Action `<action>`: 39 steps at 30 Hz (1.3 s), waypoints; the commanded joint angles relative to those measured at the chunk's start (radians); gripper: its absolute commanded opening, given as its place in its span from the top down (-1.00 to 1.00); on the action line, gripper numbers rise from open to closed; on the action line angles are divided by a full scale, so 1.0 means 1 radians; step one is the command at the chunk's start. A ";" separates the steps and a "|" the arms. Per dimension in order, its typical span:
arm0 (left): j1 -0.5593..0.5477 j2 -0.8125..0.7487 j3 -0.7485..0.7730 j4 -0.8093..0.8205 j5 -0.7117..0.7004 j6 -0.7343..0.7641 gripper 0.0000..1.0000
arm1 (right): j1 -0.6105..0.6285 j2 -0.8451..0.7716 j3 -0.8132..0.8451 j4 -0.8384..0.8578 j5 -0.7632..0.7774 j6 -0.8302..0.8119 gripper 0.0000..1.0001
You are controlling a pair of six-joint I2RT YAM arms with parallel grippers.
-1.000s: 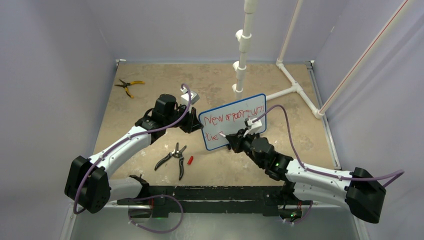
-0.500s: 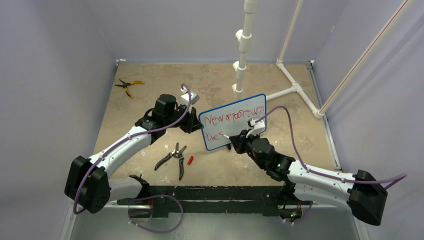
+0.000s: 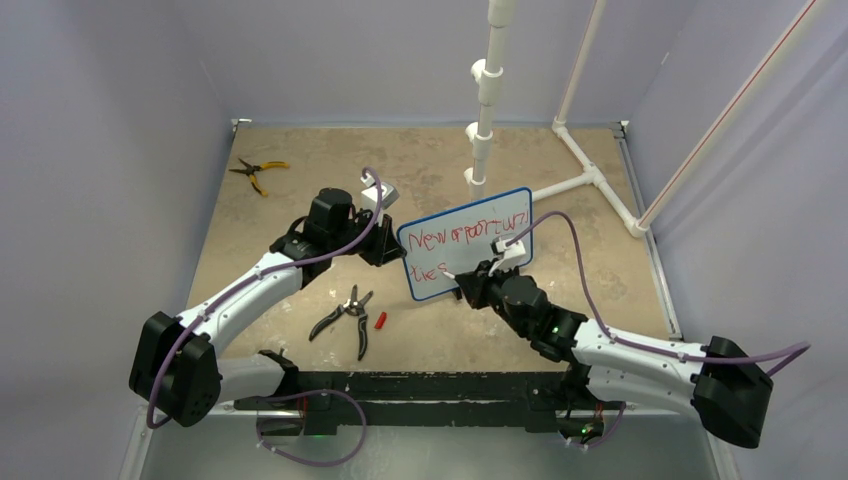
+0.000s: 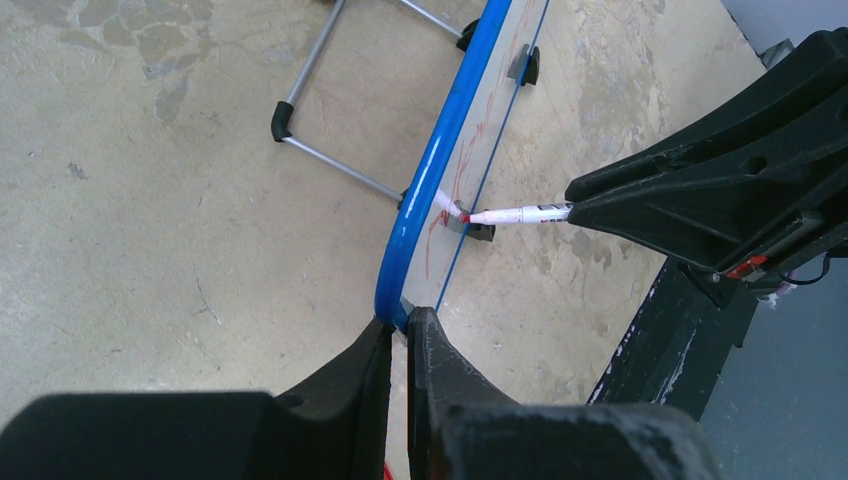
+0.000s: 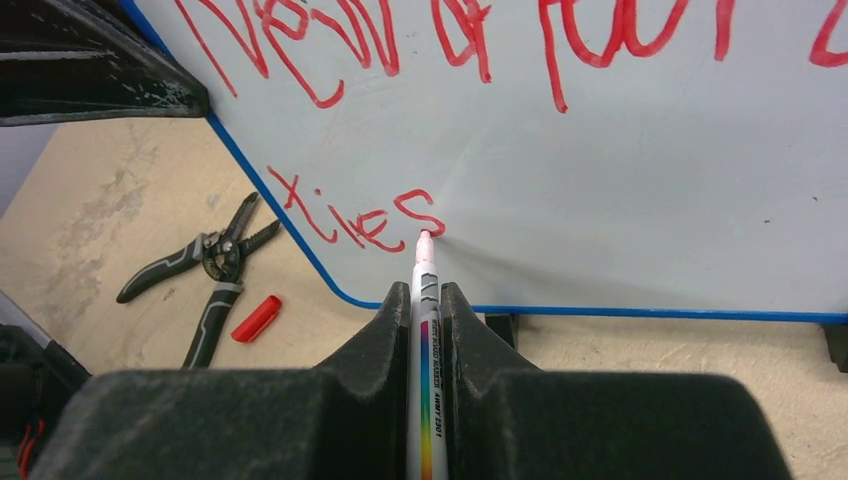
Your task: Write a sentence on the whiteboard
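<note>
The whiteboard (image 3: 470, 262), white with a blue frame, stands upright mid-table. Red lettering (image 3: 470, 235) fills a top row, and a short second row (image 5: 355, 218) reads "ties". My left gripper (image 3: 388, 248) is shut on the board's left edge (image 4: 400, 300). My right gripper (image 3: 468, 285) is shut on a white marker (image 5: 424, 300). The marker's red tip (image 5: 425, 237) touches the board just under the last "s". In the left wrist view the marker (image 4: 510, 214) meets the board's face.
Black pliers (image 3: 345, 315) and a red marker cap (image 3: 380, 320) lie in front of the board. Yellow pliers (image 3: 255, 172) lie at the far left. A white pipe frame (image 3: 560, 170) stands behind and right of the board.
My right gripper with the marker moved slightly right, then back a little, finishing the "s" in the second row. The left arm and the board stayed still.
</note>
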State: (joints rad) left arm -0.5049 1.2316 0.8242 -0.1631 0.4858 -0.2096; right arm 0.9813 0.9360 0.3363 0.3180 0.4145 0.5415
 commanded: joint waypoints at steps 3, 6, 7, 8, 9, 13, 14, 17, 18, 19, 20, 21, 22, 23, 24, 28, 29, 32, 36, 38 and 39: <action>0.001 -0.011 0.002 0.031 0.000 -0.001 1.00 | -0.006 -0.055 -0.006 0.080 -0.020 -0.033 1.00; 0.002 -0.011 0.002 0.031 -0.001 -0.001 1.00 | -0.006 -0.108 -0.001 -0.002 0.017 0.003 1.00; 0.002 -0.010 0.002 0.031 -0.001 -0.001 1.00 | -0.006 -0.121 0.002 -0.029 0.048 0.015 1.00; 0.002 -0.011 0.003 0.031 -0.001 -0.002 1.00 | -0.006 -0.131 0.007 -0.054 0.080 0.024 1.00; 0.002 -0.009 0.003 0.031 -0.001 -0.001 1.00 | -0.006 -0.138 0.011 -0.077 0.104 0.030 1.00; 0.002 -0.009 0.003 0.031 -0.001 -0.001 1.00 | -0.007 -0.135 0.025 -0.146 0.181 0.071 1.00; 0.001 -0.009 0.001 0.030 0.000 -0.001 1.00 | -0.008 -0.132 0.027 -0.156 0.192 0.078 1.00; 0.001 -0.010 0.001 0.031 0.000 -0.001 1.00 | -0.011 -0.125 0.026 -0.151 0.199 0.081 1.00; 0.002 -0.009 0.001 0.031 -0.001 -0.001 1.00 | -0.012 -0.123 0.026 -0.144 0.199 0.081 1.00; 0.002 -0.009 0.001 0.030 -0.001 -0.001 1.00 | -0.013 -0.120 0.026 -0.139 0.200 0.079 1.00; 0.002 -0.009 0.001 0.031 0.000 -0.001 1.00 | -0.015 -0.119 0.026 -0.134 0.201 0.076 1.00; 0.002 -0.009 0.001 0.031 0.000 -0.001 1.00 | -0.016 -0.116 0.025 -0.127 0.199 0.072 1.00; 0.002 -0.009 0.001 0.031 -0.001 -0.001 1.00 | -0.017 -0.115 0.025 -0.121 0.197 0.067 1.00; 0.002 -0.009 0.001 0.031 0.000 -0.001 1.00 | -0.019 -0.113 0.026 -0.118 0.196 0.065 1.00; 0.002 -0.009 0.001 0.031 -0.001 -0.001 1.00 | -0.021 -0.113 0.028 -0.116 0.196 0.061 1.00; 0.001 -0.007 0.002 0.031 -0.001 -0.001 1.00 | -0.023 -0.128 0.032 -0.103 0.195 0.045 1.00; 0.002 -0.006 0.002 0.031 0.000 -0.001 1.00 | -0.024 -0.131 0.032 -0.099 0.195 0.042 1.00; 0.002 -0.006 0.002 0.032 0.000 -0.001 1.00 | -0.026 -0.133 0.035 -0.089 0.193 0.032 1.00; 0.002 -0.004 0.003 0.032 -0.001 -0.001 1.00 | -0.029 -0.121 0.038 -0.076 0.188 0.025 1.00; 0.002 -0.004 0.002 0.033 0.001 -0.001 1.00 | -0.030 -0.113 0.040 -0.075 0.188 0.027 1.00; 0.002 -0.004 0.002 0.032 0.001 -0.001 1.00 | -0.031 -0.108 0.040 -0.077 0.189 0.031 1.00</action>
State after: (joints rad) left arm -0.5049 1.2316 0.8242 -0.1631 0.4866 -0.2096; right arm 0.9585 0.8181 0.3363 0.2024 0.5846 0.5823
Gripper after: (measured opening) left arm 0.073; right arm 0.118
